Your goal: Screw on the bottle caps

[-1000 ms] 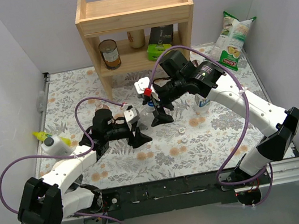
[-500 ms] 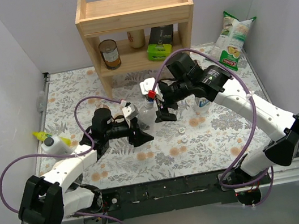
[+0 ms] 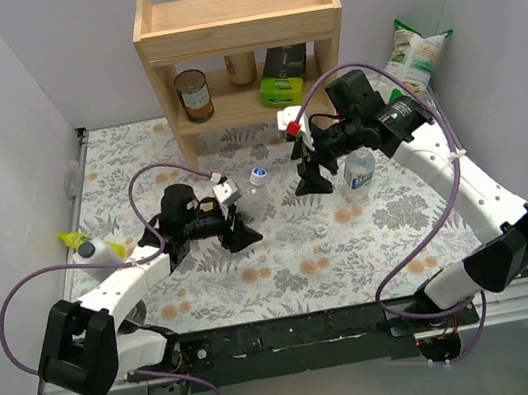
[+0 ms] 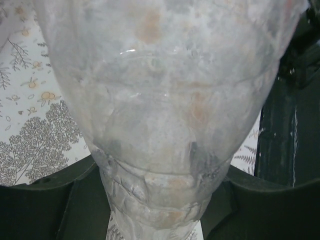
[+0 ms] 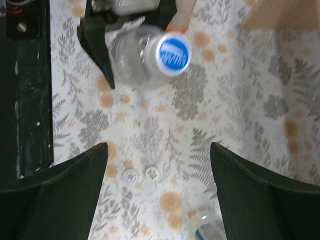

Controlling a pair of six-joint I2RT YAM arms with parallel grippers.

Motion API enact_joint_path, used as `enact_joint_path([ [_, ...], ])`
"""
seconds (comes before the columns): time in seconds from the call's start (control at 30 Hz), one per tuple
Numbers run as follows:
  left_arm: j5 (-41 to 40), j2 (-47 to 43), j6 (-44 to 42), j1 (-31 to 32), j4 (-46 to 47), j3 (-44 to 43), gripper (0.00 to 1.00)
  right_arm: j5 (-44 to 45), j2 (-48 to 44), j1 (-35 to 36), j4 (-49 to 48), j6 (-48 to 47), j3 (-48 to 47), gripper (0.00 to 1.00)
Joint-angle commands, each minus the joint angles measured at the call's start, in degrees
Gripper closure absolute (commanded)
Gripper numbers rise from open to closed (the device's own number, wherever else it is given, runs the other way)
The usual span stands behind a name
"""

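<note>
Anchoring explained my left pincer (image 3: 242,225) clamping the clear bottle (image 3: 254,197), blue cap (image 3: 258,172) seated on top; my right pincer (image 3: 312,178) hung wide at its three o'clock.

Floral table (image 3: 285,265) carries a wooden shelf (image 3: 239,34), chip bag (image 3: 412,66) (far right), squeeze bottle (image 3: 90,249), labelled bottle (image 3: 361,169).

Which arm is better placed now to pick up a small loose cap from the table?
Right. The right gripper is open and empty, with the small pale round caps in its wrist view. The left gripper is shut on the tilted clear plastic bottle with the blue cap.
</note>
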State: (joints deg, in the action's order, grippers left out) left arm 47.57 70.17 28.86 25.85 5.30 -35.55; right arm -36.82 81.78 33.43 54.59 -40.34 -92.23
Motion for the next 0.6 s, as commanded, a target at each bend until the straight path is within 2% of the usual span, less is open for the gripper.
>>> enact_joint_path([
  [0.0, 2.4, 0.8, -10.5, 0.4, -13.7, -7.2, 1.0, -12.1, 2.1, 0.0, -11.2, 1.7, -4.3, 0.09],
  [0.17, 3.7, 1.5, -14.7, 0.8, -16.5, -10.4, 1.0, -15.7, 2.4, 0.9, -12.1, -1.8, -2.4, 0.08],
  [0.43, 4.9, 4.8, -15.9, 1.2, -18.1, -12.7, 1.0, -16.7, 0.4, 2.7, -18.9, 0.3, 3.1, 0.08],
  [0.57, 4.1, 5.5, -15.3, 1.0, -17.9, -14.4, 1.0, -16.1, 0.6, 3.6, -16.0, -2.3, 3.9, 0.09],
])
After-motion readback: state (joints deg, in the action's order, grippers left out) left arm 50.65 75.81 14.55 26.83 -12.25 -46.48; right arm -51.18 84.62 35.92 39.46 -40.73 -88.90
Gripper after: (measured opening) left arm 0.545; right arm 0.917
